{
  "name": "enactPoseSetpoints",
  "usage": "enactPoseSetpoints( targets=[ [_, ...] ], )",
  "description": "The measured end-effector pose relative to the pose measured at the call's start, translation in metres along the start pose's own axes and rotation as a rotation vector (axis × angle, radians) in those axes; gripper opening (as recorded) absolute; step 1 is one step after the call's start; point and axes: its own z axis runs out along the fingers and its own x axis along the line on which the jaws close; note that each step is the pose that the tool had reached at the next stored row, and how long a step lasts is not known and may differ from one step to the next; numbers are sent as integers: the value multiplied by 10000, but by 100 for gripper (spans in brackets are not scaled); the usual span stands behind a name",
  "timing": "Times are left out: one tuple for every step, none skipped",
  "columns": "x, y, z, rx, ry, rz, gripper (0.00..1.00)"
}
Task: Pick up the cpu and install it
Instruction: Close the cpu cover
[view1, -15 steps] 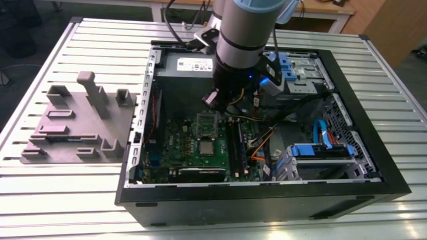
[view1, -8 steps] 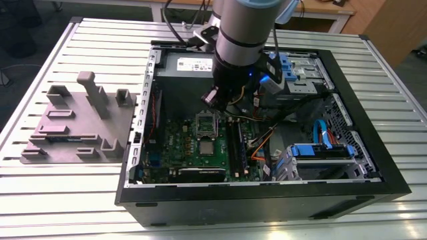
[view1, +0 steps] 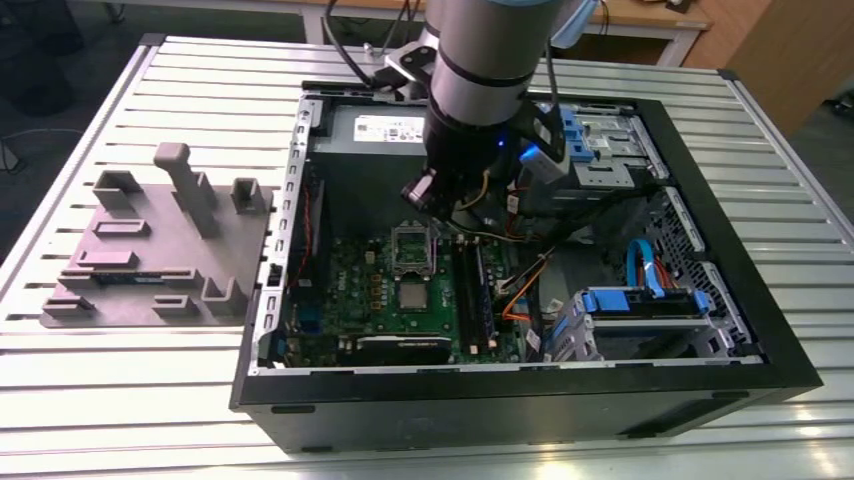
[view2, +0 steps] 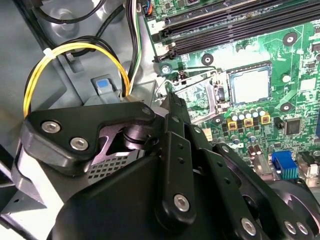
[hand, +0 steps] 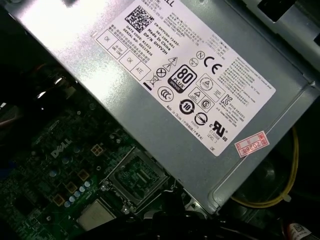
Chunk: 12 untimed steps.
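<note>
1. The open computer case (view1: 534, 400) stands on the slatted desk (view1: 160, 400), and the arm reaches down into it.
2. The grey power supply box (hand: 190, 75) lies just beside the green board (view1: 360, 290).
3. The gripper (view2: 170, 102) hangs above the board, near the socket (view2: 196, 95). It is fully shut, and we see nothing in it.
4. The cpu (view2: 250, 85) lies flat in the socket, just beside its open metal frame and apart from the gripper.
5. We judge the cpu to be light, stiff and thin, with a slippery metal top and a delicate underside, so two opposite edges are the best hold.
</note>
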Motion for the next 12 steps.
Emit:
enactPoseSetpoints(
  targets=[
    [1, 2, -7, 3, 3, 1, 10],
    [2, 4, -15, 7, 6, 1, 10],
    [3, 6, -22, 10, 10, 1, 10],
    [4, 8, -29, 14, 13, 1, 10],
    [4, 10, -37, 17, 16, 2, 10],
    [5, 12, -44, 21, 19, 1, 10],
    [6, 14, -51, 24, 22, 2, 10],
    [7, 16, -59, 27, 26, 2, 10],
    [8, 18, -66, 31, 29, 2, 10],
    [9, 20, -73, 34, 32, 2, 10],
    [10, 22, -81, 38, 35, 3, 10],
    [11, 24, -88, 41, 38, 2, 10]
  ],
)
